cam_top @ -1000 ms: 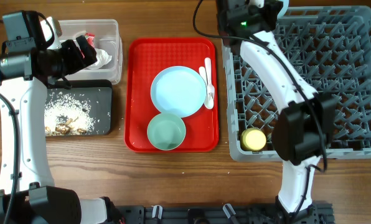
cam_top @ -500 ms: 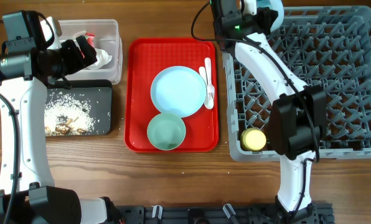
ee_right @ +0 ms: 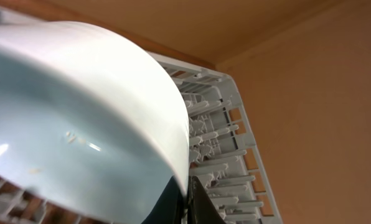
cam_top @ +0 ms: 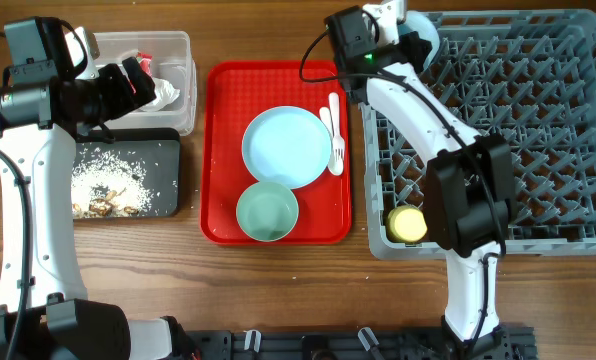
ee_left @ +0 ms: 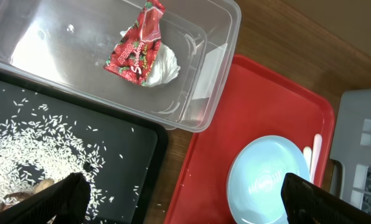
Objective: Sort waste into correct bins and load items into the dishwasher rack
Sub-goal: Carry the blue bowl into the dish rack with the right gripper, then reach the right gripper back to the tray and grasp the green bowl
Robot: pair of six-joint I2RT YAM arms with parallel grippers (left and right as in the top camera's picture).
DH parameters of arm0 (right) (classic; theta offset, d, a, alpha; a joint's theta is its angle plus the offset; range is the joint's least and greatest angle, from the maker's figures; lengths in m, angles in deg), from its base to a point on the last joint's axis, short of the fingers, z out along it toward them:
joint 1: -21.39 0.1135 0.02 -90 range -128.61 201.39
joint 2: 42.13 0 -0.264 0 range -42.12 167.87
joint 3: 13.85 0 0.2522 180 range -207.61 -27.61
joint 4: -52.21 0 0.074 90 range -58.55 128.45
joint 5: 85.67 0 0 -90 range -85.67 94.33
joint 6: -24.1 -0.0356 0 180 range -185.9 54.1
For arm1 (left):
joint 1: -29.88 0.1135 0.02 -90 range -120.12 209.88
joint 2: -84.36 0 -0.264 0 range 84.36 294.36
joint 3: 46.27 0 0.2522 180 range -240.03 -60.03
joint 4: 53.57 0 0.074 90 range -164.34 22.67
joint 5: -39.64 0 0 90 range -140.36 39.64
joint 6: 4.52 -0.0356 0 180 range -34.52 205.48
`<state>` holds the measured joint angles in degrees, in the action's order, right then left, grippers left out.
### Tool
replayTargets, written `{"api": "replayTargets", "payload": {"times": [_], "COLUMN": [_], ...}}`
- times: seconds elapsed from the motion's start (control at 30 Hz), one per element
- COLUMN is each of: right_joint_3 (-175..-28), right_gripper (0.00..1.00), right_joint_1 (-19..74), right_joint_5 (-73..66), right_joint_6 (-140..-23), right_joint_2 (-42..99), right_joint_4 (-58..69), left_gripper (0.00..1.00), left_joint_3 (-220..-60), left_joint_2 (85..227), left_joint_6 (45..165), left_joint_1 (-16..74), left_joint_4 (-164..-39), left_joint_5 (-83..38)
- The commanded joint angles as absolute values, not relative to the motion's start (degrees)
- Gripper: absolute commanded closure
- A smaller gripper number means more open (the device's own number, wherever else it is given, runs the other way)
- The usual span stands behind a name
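My right gripper (cam_top: 406, 25) is shut on the rim of a pale blue plate (cam_top: 426, 38) and holds it tilted over the back left corner of the grey dishwasher rack (cam_top: 538, 120). In the right wrist view the plate (ee_right: 79, 124) fills the left side, and the gripper (ee_right: 187, 202) pinches its edge. My left gripper (cam_top: 143, 82) is open and empty above the clear tub (cam_top: 183, 100). The tub holds the red-and-white wrapper (ee_left: 136, 46) and the white tissue (ee_left: 162, 65). Food scraps (cam_top: 103, 185) lie in the black tray (cam_top: 163, 165). The yellow cup (cam_top: 409, 224) sits in the rack.
The flat red tray (cam_top: 223, 150) holds the pale blue plate (cam_top: 286, 147), the mint green bowl (cam_top: 267, 211) and the white fork and spoon (cam_top: 333, 130). The right arm stretches over the rack's left side. A strip of bare wooden table runs along the front.
My right gripper has moved down with the pale blue plate near the rack's back edge. The left arm has not moved.
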<state>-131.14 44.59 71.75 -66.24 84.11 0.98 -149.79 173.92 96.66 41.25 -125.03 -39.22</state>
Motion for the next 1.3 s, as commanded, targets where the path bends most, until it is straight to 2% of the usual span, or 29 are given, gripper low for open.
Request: {"api": "replayTargets", "payload": {"times": [0.0, 0.07, 0.23, 0.53, 0.67, 0.8, 0.93, 0.97, 1.03, 1.07, 1.13, 1.27], "right_joint_3": [-130.0, -130.03, -130.03, -130.03, -130.22, -132.91, -133.44, -133.44, -133.41, -133.41, -133.33, -130.0], "right_gripper": [0.89, 0.76, 0.61, 0.43, 0.4, 0.37, 0.32, 0.19, 0.04, 0.0, 0.0, 0.03], "right_joint_1": [46.26, 47.15, 49.86, 53.56, 53.69, 53.64, 53.69, 53.69, 53.47, 53.38, 53.36, 53.93], "right_joint_5": [68.49, 68.51, 68.51, 68.49, 68.21, 62.33, 42.87, 35.03, 19.66, 14.11, -1.45, -16.42], "right_joint_6": [-66.51, -66.0, -66.07, -66.57, -68.1, -68.91, -72.06, -72.43, -72.56, -72.56, -72.87, -73.61], "right_joint_2": [85.07, 84.98, 84.74, 84.72, 83.19, 79.59, 73.6, 71.89, 69.16, 68.48, 67.7, 68.15], "right_joint_4": [-0.25, -0.23, -0.68, -1.19, -1.23, -1.73, -7.31, -9.91, -15.37, -16.99, -20.88, -22.72], "left_gripper": [0.0, 0.0, 0.0, 0.0, 0.0, 0.0, 0.0, 0.0, 0.0, 0.0, 0.0, 0.0], "left_joint_3": [-150.47, -150.47, -150.47, -150.47, -150.47, -150.47, -150.47, -150.47, -150.47, -150.47, -150.47, -150.47], "left_joint_2": [173.24, 173.24, 173.24, 173.24, 173.24, 173.24, 173.24, 173.24, 173.24, 173.24, 173.24, 173.24], "left_joint_6": [96.18, 96.18, 96.18, 96.18, 96.18, 96.18, 96.2, 96.18, 96.18, 96.18, 96.18, 96.18], "left_joint_1": [41.51, 41.51, 41.51, 41.51, 41.51, 41.51, 41.51, 41.51, 41.51, 41.51, 41.51, 41.51], "left_joint_4": [-125.07, -125.07, -125.07, -125.07, -125.07, -125.07, -125.07, -125.07, -125.07, -125.07, -125.07, -125.07], "left_joint_5": [-39.55, -39.55, -39.55, -39.55, -39.55, -39.55, -39.55, -39.55, -39.55, -39.55, -39.55, -39.55]}}
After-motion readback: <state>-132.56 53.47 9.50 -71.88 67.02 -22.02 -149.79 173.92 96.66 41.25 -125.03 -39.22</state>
